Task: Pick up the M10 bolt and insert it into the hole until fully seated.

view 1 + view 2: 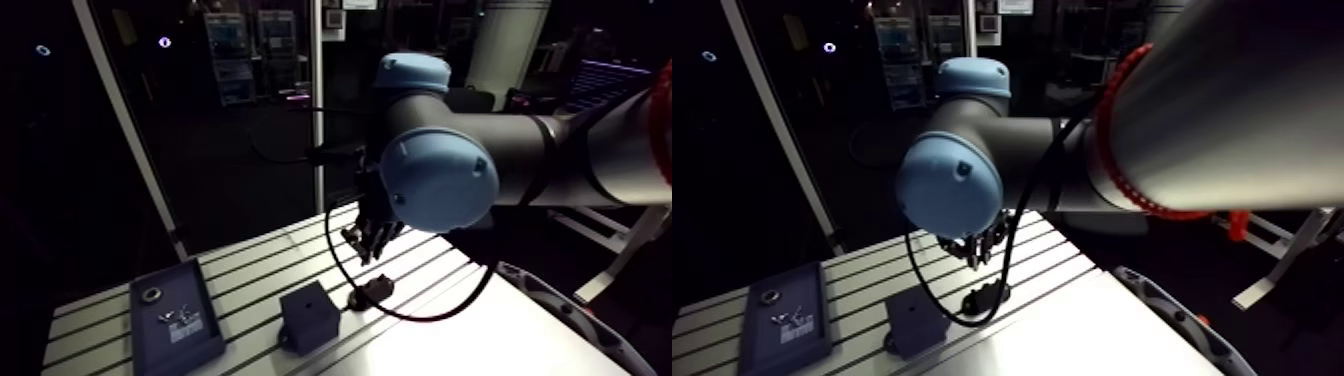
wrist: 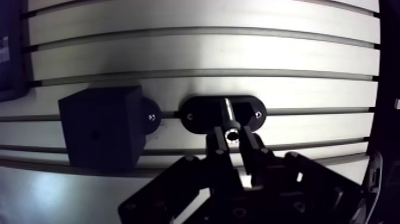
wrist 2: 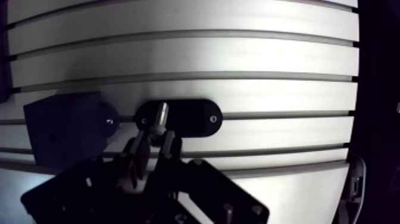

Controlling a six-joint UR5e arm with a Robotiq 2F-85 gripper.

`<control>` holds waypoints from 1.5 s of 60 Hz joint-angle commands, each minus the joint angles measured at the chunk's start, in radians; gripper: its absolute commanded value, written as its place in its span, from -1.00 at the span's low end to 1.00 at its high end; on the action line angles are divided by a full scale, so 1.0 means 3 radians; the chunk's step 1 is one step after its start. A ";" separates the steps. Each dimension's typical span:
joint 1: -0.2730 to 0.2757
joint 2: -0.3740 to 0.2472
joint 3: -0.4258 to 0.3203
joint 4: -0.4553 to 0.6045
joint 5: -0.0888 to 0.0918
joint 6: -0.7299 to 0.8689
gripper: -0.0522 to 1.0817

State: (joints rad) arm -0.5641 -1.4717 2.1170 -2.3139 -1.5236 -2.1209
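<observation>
My gripper (image 2: 231,143) is closed on the M10 bolt (image 2: 228,119). The two fingers (image 2: 247,148) press its socket head from either side, and the shank points away from me, down toward the table (image 2: 238,47). I take it by the head so that the threaded end stays free to lead into the hole. I hold the shank along my own axis so that a plain downward push should drive it straight. Right under my fingertips lies a black oval holder plate (image 2: 202,114), fixed over a table slot with a screw at each end. The bolt's far end sits over its middle, but I cannot tell from the wrist view whether the tip is in the plate or clear of it. In the arm view my fingertips hang above the plate with a gap below them. Just beside the plate, off to one side of my fingers, stands the dark block (image 2: 101,128), and the hole (image 1: 309,299) opens in its top face. It faces upward and sits close, so the carry from the plate should be short and the bolt needs no turning over. Beyond the block, well apart from me, lies a blue tray (image 1: 150,340) with a ring and a few small parts in it. My judgement is that the pick-up is in hand and the insertion is not yet begun.
</observation>
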 commanded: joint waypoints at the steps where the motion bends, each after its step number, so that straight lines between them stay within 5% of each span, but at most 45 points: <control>1: 0.0009 -0.0115 -0.0180 0.0307 -0.0006 0.0057 0.99; 13: 0.0013 -0.0154 -0.0545 0.1083 -0.0016 0.0178 0.99; 33: 0.0082 -0.0159 -0.0853 0.1583 -0.0027 0.0309 0.99; 37: 0.0118 -0.0159 -0.0880 0.1651 -0.0068 0.0317 0.99; 39: 0.0172 -0.0154 -0.0900 0.1703 -0.0153 0.0363 0.99; 45: 0.0312 -0.0144 -0.0946 0.1798 -0.0256 0.0485 0.99; 51: 0.0427 -0.0138 -0.1007 0.1939 -0.0316 0.0549 0.99; 75: 0.0672 -0.0134 -0.1072 0.2132 -0.0289 0.0748 0.99; 83: 0.0703 -0.0088 -0.1067 0.2244 -0.0213 0.0821 0.99; 90: 0.0757 -0.0068 -0.1057 0.2244 -0.0206 0.0844 0.99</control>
State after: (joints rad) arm -0.3607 -1.5046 1.7973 -1.6600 -1.5984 -1.8897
